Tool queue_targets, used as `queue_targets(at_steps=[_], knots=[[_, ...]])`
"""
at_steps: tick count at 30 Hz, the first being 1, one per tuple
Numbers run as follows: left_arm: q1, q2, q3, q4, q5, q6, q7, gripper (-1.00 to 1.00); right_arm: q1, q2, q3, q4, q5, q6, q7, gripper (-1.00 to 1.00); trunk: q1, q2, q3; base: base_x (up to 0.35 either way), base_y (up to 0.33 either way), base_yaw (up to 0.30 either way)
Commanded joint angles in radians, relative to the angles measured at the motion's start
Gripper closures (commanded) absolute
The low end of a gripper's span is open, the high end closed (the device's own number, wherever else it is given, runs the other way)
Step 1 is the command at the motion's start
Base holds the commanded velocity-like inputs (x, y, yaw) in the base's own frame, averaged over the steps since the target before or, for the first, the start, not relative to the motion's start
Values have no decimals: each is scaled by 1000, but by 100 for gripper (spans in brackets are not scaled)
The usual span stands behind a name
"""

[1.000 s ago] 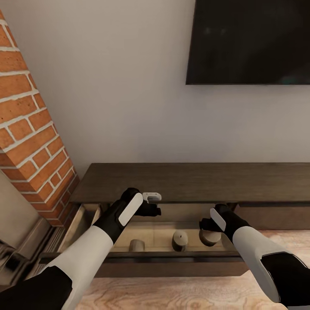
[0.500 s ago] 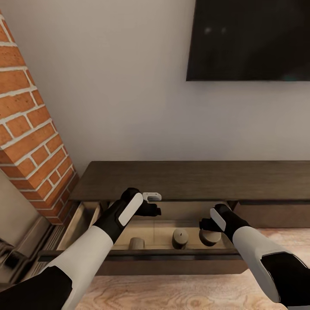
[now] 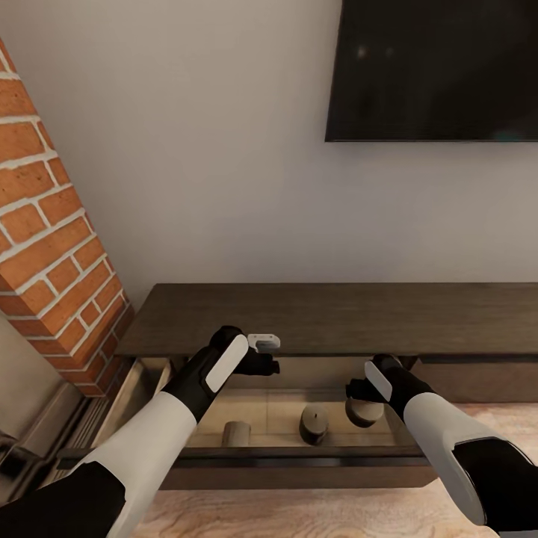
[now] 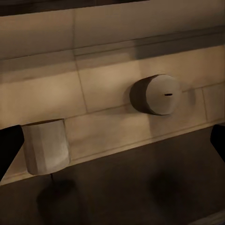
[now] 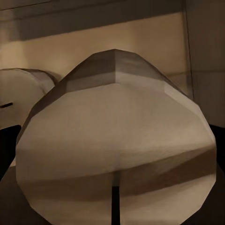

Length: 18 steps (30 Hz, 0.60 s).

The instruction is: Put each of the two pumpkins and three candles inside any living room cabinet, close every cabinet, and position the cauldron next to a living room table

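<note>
The candle [image 3: 364,410] sat between my right gripper [image 3: 359,394] fingers, low inside the open drawer [image 3: 246,453], beside two others. Small, rigid and light, I judged; gripping its round sides suited. My left gripper [image 3: 270,355] hung spread and empty.

The head camera looks forward and down from above both arms at the long cabinet [image 3: 329,317] against the far wall, its open drawer [image 3: 299,407] nearest. The left wrist camera looks down into that drawer from a little way off, sharing the middle candle [image 4: 155,94] [image 3: 314,423] with the head view. The right wrist camera sits very close to the right candle [image 5: 115,154] [image 3: 361,412].
</note>
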Motion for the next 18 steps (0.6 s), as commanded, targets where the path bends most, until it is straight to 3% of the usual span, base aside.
queue_targets(at_steps=[1, 18], knots=[[-1, 0, -2, -1, 10, 2, 10, -100, 0, -1, 7, -2, -11, 4, -7, 100, 0, 0, -1, 0, 0, 0], [-1, 0, -2, -1, 10, 2, 10, -100, 0, -1, 7, -2, -11, 4, -7, 100, 65, -119, -54, 0, 0, 0]])
